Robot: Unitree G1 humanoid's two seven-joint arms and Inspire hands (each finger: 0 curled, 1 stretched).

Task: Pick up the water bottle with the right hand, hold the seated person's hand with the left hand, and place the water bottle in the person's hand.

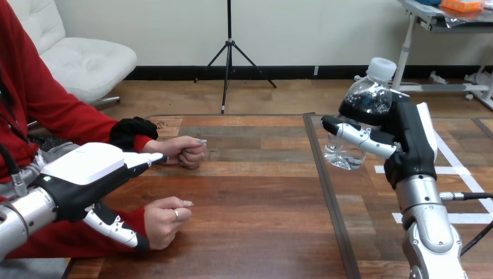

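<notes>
Clear plastic water bottle with white cap (367, 97) is hanging over the wooden table (256, 192), our right hand (401, 139) curling round it. Our left hand (87, 168) is hovering straight-fingered, gripping nothing, beside the person's nearer fist (165, 218). We are advising: cradle that fist first, then carry bottle across level. We are seeing no readable print.

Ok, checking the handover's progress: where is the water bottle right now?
In the head view the water bottle is at the right, held above the table in the right hand, far from the person's hands at the left.
</notes>
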